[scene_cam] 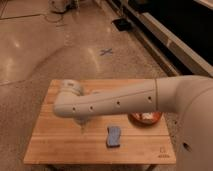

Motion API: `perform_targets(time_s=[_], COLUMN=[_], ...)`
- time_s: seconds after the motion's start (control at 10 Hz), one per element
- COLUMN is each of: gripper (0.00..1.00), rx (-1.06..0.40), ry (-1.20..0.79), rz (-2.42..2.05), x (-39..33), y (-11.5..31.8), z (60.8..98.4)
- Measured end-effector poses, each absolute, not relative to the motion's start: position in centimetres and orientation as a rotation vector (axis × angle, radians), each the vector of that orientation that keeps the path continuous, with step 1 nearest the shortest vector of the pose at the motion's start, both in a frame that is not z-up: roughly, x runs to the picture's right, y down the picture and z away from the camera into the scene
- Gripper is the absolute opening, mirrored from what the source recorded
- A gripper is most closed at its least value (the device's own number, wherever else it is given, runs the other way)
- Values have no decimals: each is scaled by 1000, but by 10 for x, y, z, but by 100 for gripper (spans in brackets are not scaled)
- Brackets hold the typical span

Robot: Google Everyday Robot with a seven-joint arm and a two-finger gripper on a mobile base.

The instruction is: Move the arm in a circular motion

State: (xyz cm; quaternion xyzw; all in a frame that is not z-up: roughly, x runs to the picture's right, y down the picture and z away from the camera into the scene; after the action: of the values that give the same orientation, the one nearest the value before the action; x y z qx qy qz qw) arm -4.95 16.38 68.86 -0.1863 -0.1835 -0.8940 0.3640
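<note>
Fingers cannot be read as open or closed: the gripper [82,123] hangs as a pale stub beneath the elbow [70,95], low over the left half of the desk [52,146], and I cannot tell its state. The arm [117,101] stretches from the robot's bulky white body at the right edge across the middle of the desk, its long segment running nearly level and folding down at the rounded elbow. A reddish bowl [146,119] peeks out just under the segment on the right, and a blue pad [114,137] lies near the front edge, apart from the gripper. By its look the arm is heavy, rigid and smooth-skinned, a thing with no handle and no need of one: the circle has to come from its own joints, not from a grasp. Its bulk probably calls for a sweep held high enough that elbow and gripper pass clear of the bowl and the pad.
</note>
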Motion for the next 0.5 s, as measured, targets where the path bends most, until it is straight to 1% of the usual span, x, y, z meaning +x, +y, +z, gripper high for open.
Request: perform_targets(time_s=[0.2, 0.5], gripper=[80, 80], rx=[-491, -506], ry=[-474, -451], rz=[-2237, -2016], x=[-8, 69], y=[178, 163], z=[678, 677])
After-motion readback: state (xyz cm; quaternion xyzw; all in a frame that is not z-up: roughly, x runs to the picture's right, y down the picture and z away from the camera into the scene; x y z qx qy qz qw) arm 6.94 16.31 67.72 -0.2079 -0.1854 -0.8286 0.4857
